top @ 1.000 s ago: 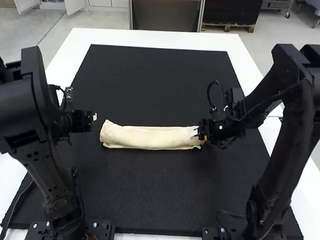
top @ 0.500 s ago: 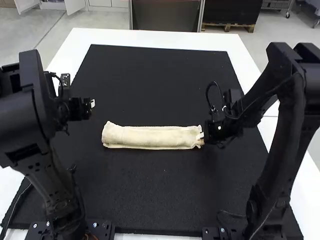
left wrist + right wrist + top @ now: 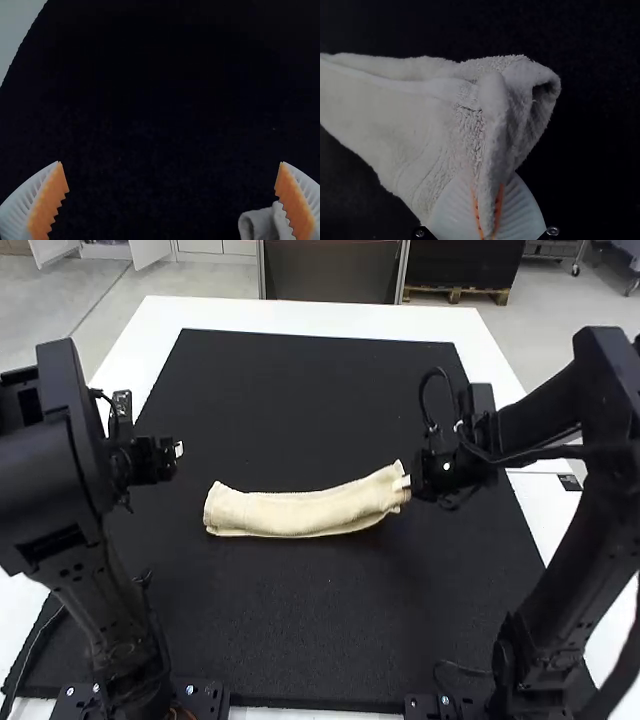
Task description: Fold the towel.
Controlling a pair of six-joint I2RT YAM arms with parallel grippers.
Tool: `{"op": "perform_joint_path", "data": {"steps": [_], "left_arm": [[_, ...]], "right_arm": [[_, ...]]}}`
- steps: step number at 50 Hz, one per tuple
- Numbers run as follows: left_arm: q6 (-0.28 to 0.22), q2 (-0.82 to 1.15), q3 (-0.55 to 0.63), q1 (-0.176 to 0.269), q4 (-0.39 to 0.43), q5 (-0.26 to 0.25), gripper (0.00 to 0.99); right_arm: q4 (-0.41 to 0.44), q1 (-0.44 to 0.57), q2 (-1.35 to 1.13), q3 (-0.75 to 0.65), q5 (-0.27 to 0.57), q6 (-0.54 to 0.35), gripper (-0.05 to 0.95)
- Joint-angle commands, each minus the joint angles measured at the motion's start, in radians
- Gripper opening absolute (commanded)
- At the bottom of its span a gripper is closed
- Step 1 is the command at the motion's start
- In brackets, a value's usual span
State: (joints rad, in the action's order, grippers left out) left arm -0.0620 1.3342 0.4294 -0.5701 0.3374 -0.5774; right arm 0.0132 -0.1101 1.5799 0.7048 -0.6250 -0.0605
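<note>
High view: nearest us, the black mat (image 3: pixel 325 630) runs from its near edge as plain dark ground up to the towel (image 3: pixel 290 512), which lies across the middle, roughly parallel to that edge and well apart from it. We judge the lengthwise folding done: the towel is a long, narrow strip, with layers showing along its side. What is left, we think, is to bring the right end over toward the left and then settle the bundle.

That right end bends toward the mat's far right corner and looks raised. The right gripper (image 3: pixel 404 483) has it pinched; in the right wrist view we see bunched cloth between its orange pads (image 3: pixel 498 200), with a loose loop of fold beside them.

A little farther off, near the mat's left edge, the left gripper (image 3: pixel 178 450) has its fingers spread wide with nothing between them. As for containers, we have just the flat mat bearing the towel, on the white table (image 3: pixel 300 318).
</note>
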Motion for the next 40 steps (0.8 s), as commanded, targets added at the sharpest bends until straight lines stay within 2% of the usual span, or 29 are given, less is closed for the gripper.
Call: {"op": "perform_joint_path", "data": {"steps": [1, 10, 18, 27, 40], "left_arm": [[0.007, -0.013, 0.019, -0.008, -0.001, -0.024, 0.97], [0.007, -0.013, 0.016, -0.008, -0.008, -0.024, 0.969], [0.008, -0.024, 0.014, -0.01, -0.009, -0.024, 0.969], [0.01, -0.04, 0.006, -0.008, -0.008, -0.024, 0.969], [0.019, -0.055, -0.011, -0.008, -0.003, -0.024, 0.969]], "right_arm": [[0.013, -0.011, -0.026, 0.048, -0.044, 0.037, -0.02], [0.013, -0.12, -0.015, 0.099, -0.056, 0.106, -0.02], [-0.024, -0.258, 0.015, 0.131, -0.051, 0.157, -0.02], [-0.073, -0.379, 0.086, 0.171, -0.042, 0.182, -0.02], [-0.11, -0.496, 0.183, 0.265, -0.03, 0.203, -0.02]]}}
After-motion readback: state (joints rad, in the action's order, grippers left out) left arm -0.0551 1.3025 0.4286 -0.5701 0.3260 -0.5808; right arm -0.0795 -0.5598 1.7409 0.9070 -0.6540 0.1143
